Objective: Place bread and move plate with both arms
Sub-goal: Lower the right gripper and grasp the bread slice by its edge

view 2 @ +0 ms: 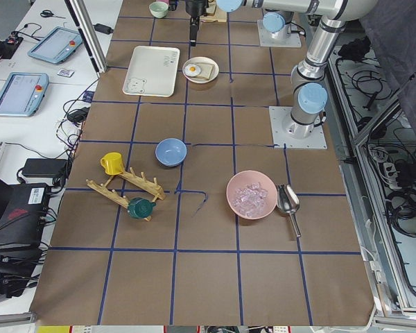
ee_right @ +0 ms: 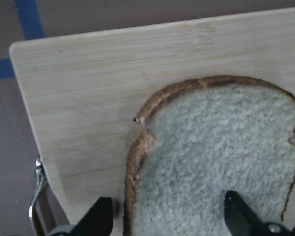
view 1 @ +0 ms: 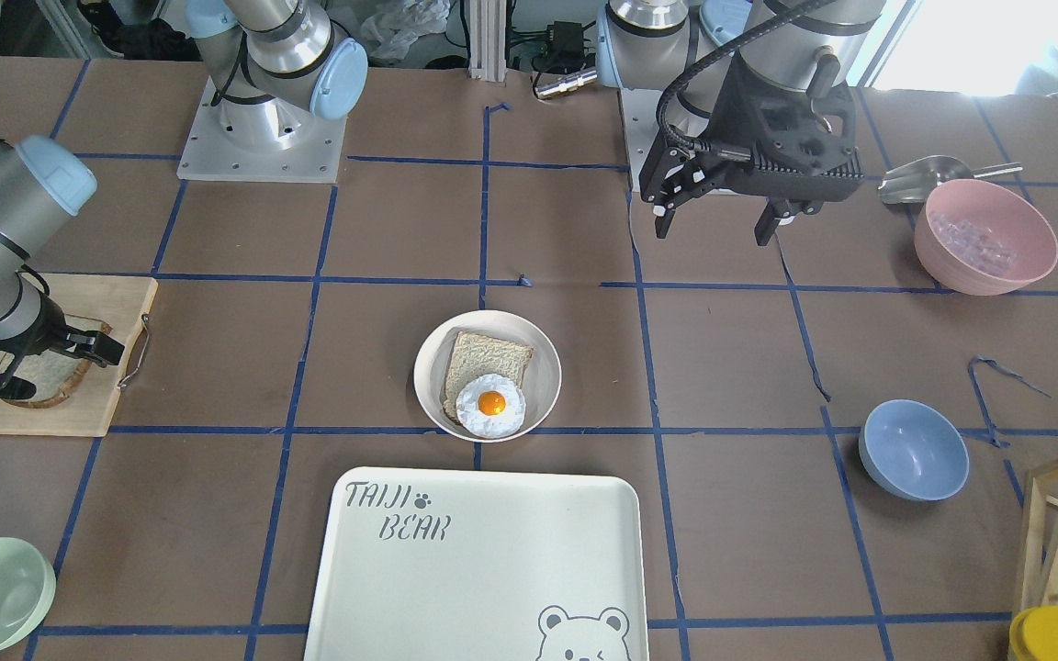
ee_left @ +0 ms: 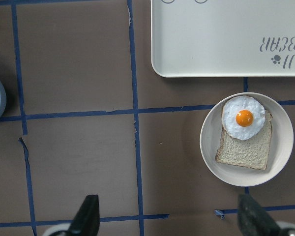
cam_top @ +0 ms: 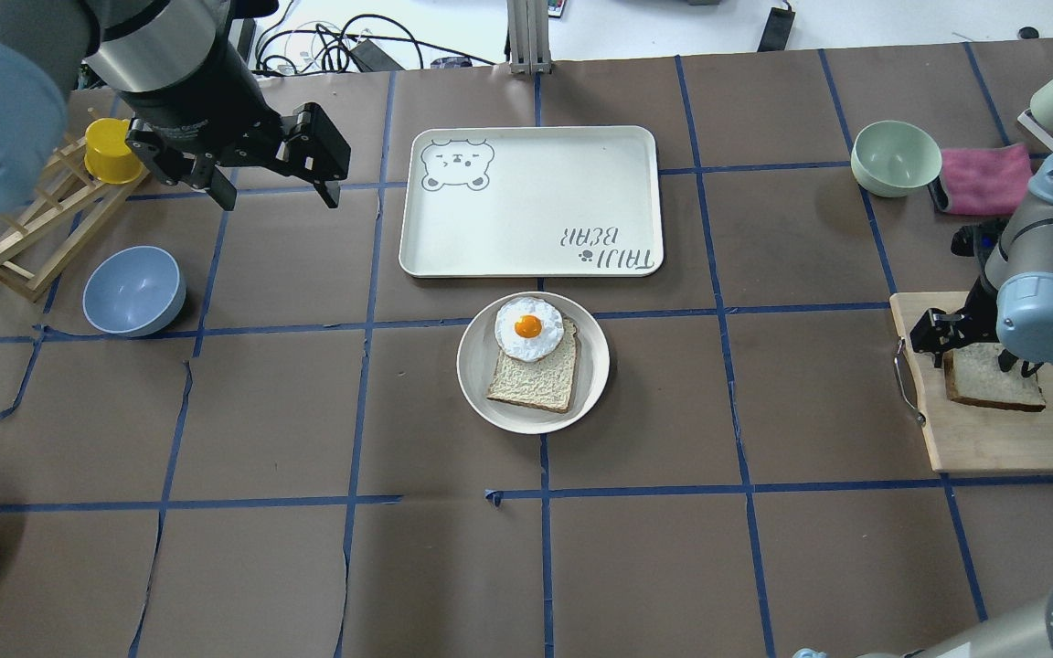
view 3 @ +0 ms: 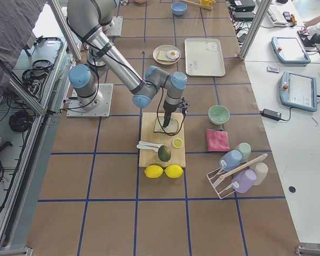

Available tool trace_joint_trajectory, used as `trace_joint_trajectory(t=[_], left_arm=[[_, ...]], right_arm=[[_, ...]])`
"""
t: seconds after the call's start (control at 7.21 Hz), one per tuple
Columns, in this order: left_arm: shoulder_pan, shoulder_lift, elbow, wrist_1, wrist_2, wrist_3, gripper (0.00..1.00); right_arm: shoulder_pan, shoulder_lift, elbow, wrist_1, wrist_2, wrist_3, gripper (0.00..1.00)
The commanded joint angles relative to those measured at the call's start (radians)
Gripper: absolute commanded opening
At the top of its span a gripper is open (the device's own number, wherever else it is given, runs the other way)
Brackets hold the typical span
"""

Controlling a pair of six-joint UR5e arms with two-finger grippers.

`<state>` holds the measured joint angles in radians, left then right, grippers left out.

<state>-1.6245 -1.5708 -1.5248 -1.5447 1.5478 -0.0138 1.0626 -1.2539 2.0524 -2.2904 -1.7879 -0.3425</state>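
The bread (cam_top: 993, 382), a dark-crusted slice, lies flat on a wooden cutting board (cam_top: 993, 439) at my right; it also shows in the right wrist view (ee_right: 221, 157). My right gripper (cam_top: 979, 352) is open and low over it, with one fingertip (ee_right: 96, 216) at the slice's crust edge and the other over the crumb. The cream plate (cam_top: 481, 388) sits mid-table and holds a smaller slice (cam_top: 536, 379) with a fried egg (cam_top: 528, 327) on top. My left gripper (cam_top: 275, 192) is open and empty, raised above the table, well to the plate's left.
The TAIJI BEAR tray (cam_top: 531, 201) lies just beyond the plate. A blue bowl (cam_top: 133, 291) and a wooden rack with a yellow cup (cam_top: 111, 149) are at far left. A green bowl (cam_top: 897, 157) and a pink cloth (cam_top: 979, 178) are at far right. A pink bowl (view 1: 985, 236) sits near my left base.
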Motion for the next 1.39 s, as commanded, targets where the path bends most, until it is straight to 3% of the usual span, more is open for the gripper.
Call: trace_joint_trajectory(t=[0.0,0.14,0.28,0.42,0.97,1.25], left_arm=[[0.000,0.000,0.000,0.000,-0.001,0.000,1.00],[0.000,0.000,0.000,0.000,-0.002,0.000,1.00],[0.000,0.000,0.000,0.000,0.000,0.000,1.00],[0.000,0.000,0.000,0.000,-0.001,0.000,1.00],[0.000,0.000,0.000,0.000,-0.002,0.000,1.00],[0.000,0.000,0.000,0.000,0.000,0.000,1.00]], right_arm=[[-0.009,0.001,-0.001,-0.001,0.002,-0.006,0.65],[-0.007,-0.001,-0.001,0.000,0.001,-0.009,0.47],[-0.009,-0.005,-0.008,0.002,-0.002,-0.025,0.19],[-0.009,-0.007,-0.015,0.009,-0.017,-0.026,0.01],[-0.006,-0.054,-0.021,0.032,-0.022,-0.023,0.00],[0.026,-0.137,-0.078,0.130,-0.022,-0.007,0.00]])
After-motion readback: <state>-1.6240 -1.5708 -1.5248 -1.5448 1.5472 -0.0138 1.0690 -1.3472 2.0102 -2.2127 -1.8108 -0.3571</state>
